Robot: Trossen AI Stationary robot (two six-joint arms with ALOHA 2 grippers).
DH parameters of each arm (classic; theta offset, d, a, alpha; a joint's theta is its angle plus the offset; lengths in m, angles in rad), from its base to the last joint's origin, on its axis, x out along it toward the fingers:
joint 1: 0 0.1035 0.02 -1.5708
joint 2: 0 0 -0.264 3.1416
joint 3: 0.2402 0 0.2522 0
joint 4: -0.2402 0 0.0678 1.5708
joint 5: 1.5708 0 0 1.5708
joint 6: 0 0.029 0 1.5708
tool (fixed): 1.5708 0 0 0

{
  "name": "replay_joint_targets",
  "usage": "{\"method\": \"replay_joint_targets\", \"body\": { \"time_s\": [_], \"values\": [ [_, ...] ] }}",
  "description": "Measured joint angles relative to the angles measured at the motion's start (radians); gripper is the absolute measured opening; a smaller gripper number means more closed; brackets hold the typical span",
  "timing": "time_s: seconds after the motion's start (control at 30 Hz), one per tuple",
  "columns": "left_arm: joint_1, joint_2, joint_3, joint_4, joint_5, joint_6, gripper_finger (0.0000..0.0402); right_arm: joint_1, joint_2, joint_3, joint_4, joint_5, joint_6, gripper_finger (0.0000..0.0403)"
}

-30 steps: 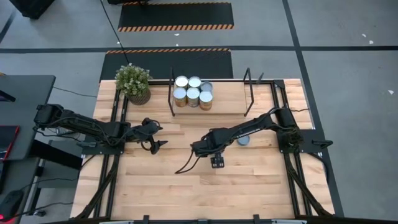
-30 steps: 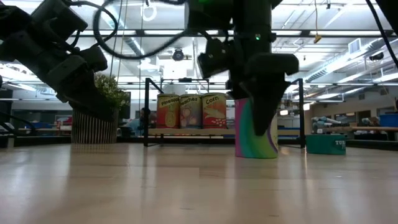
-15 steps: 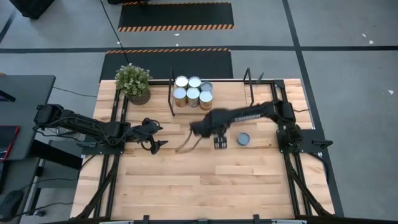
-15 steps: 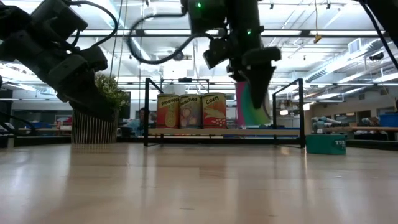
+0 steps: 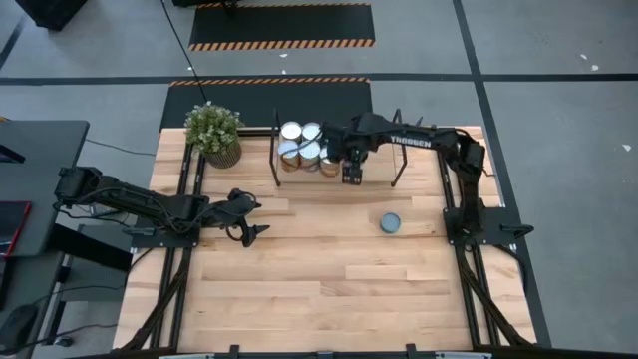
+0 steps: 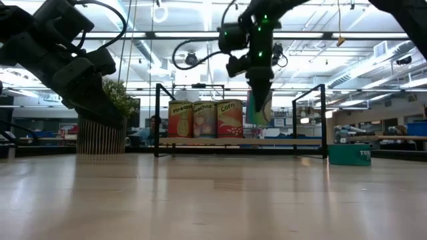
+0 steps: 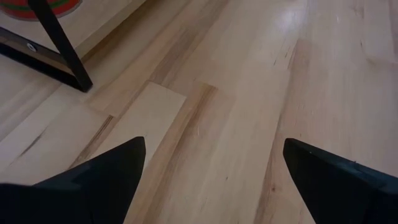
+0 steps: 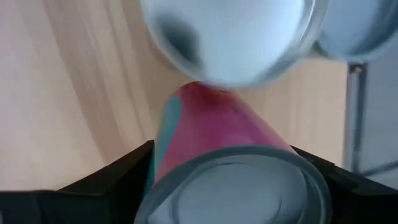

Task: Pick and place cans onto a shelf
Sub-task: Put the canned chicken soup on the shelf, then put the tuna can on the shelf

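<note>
The shelf (image 5: 377,152) is a light-wood board between black end frames at the table's far side. Several cans (image 5: 301,142) stand on its left part; the low view (image 6: 203,119) shows red and yellow labels. My right gripper (image 5: 351,168) is shut on a can with a pink, green and teal label (image 6: 259,110), just right of that group and above the board (image 6: 280,141). A flat teal can (image 5: 390,221) sits on the table nearer the right edge. My left gripper (image 5: 250,217) is open and empty over the table's left middle. My right gripper pinches the can's side wall near its top rim (image 8: 186,163) between its two fingers (image 8: 93,183), one on each side. The fingers come from above, pointing down. The can hangs below them, nearly upright and clear of the shelf board.
A potted green plant (image 5: 213,132) stands at the far left of the table, beside the shelf's left frame (image 5: 276,150). The shelf's right frame (image 5: 399,148) stands close to my right arm. The left wrist view shows bare wood and a black frame leg (image 7: 62,43).
My right gripper has lifted the pink and teal can off the table's middle and carried it up and toward the far edge, to the shelf beside the standing cans. It has stayed shut on the can.
</note>
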Motion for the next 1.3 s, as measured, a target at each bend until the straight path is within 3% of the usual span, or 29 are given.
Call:
{"method": "replay_joint_targets", "body": {
  "time_s": [0.3, 0.53, 0.77, 1.0, 1.3],
  "values": [
    [0.0, 0.0, 0.0, -0.003, 0.0, -0.01, 0.0387, -0.076, 0.012, -0.069, 0.099, -0.075, -0.054, 0.0311],
    [0.0, 0.0, 0.0, -0.004, 0.0, -0.003, 0.0387, -0.092, 0.012, -0.07, 0.115, -0.088, -0.07, 0.0358],
    [0.0, 0.0, 0.0, -0.004, 0.0, -0.01, 0.0387, -0.069, 0.012, -0.003, -0.027, -0.06, 0.009, 0.0388],
    [0.0, 0.0, 0.0, -0.005, 0.0, -0.01, 0.0387, -0.029, 0.012, 0.018, -0.248, -0.008, 0.14, 0.0385],
    [-0.009, 0.0, 0.0, -0.016, 0.001, -0.021, 0.0387, 0.083, 0.002, 0.017, -0.347, 0.035, 0.321, 0.0382]
  ]
}}
